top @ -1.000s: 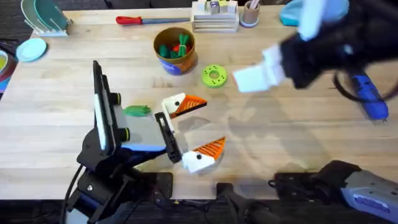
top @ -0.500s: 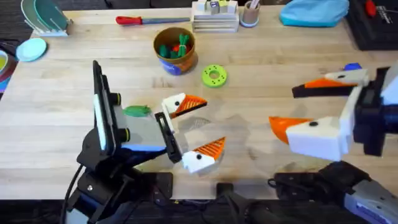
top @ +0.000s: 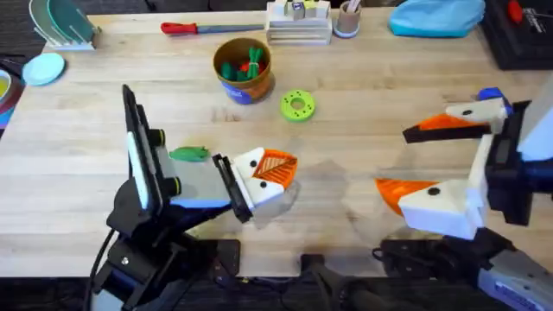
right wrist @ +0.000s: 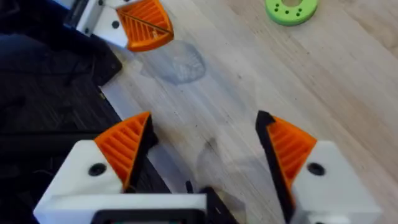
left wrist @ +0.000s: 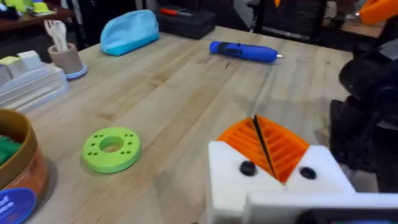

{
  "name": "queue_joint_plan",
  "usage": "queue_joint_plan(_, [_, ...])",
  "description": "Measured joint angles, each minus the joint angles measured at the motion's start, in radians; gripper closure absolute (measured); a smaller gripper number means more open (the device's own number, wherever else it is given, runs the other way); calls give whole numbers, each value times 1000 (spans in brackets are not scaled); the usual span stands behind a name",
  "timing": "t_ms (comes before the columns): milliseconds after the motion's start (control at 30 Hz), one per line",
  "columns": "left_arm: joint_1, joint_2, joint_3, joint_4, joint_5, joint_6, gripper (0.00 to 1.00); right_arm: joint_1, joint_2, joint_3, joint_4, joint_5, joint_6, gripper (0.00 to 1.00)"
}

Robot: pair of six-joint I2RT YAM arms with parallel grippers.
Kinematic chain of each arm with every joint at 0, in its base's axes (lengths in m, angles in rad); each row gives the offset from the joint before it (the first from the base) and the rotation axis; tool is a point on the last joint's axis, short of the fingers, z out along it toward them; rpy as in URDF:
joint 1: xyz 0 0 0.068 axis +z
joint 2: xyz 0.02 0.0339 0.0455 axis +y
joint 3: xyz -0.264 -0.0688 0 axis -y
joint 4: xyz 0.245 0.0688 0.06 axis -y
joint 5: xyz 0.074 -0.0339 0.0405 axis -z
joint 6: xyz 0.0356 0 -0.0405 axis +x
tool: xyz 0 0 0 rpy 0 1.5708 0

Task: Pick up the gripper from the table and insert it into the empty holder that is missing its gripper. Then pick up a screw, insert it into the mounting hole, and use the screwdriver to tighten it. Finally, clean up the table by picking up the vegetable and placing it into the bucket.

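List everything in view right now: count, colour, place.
bucket: 1, tan with blue label, back centre, green and red items inside
round disc: 1, green, right of the bucket
vegetable: 1, green, beside the left arm
screwdriver: 1, blue, far right
red-handled tool: 1, back edge
pouch: 1, light blue, back right
cup: 1, pale, back edge
left gripper: white, orange pads, shut, centre
right gripper: white, orange pads, open, right
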Motion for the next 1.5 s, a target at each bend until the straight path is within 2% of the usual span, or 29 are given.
queue_joint_plan(233, [0,0,0,3,-100,0,985,0,0,0,9,1,-15,8])
queue_joint_plan(467, [0,0,0,3,-135,0,985,0,2,0,51,27,-16,8])
queue_joint_plan(567, [0,0,0,3,-140,0,985,0,12,-1,61,92,-4,8])
queue_joint_plan(767, [0,0,0,3,-148,0,985,-52,59,-1,89,331,86,8])
queue_joint_plan(900, [0,0,0,4,-162,0,985,-171,129,-1,130,489,107,10])
queue_joint_plan(1067, [0,0,0,4,-204,0,985,-374,263,-1,230,629,115,7])
queue_joint_plan(1300, [0,0,0,3,-229,0,985,-669,448,-1,346,689,107,9])
queue_joint_plan(1500, [0,0,0,3,-230,0,985,-828,613,-1,425,702,-21,7])
